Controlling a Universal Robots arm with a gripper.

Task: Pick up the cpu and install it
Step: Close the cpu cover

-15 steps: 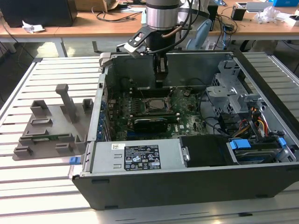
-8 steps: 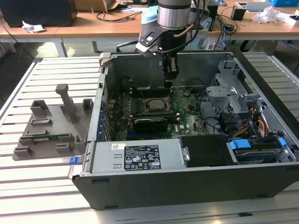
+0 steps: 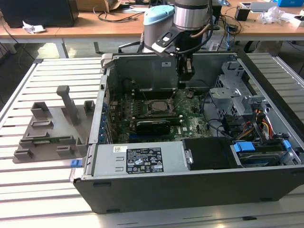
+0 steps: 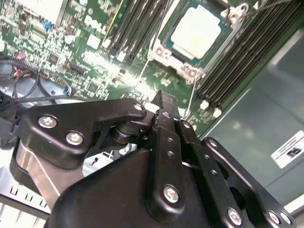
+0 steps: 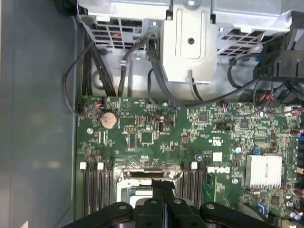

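Note:
The cpu, a flat square chip with a pale silvery top, lies in the socket frame on the green motherboard, inside the open computer case. In the exterior view the cpu sits mid-board, and my gripper hangs above and toward the exterior view's right of it, apart from the board. In both wrist views the black fingers are pressed together with nothing between them. The gripper is beside the socket, not over the chip. In the first wrist view the gripper partly covers the socket.
A long black card lies in front of the socket. Memory slots flank it. A metal drive cage with cables stands at the exterior view's right, the power supply in front. A grey fixture tray lies outside the case.

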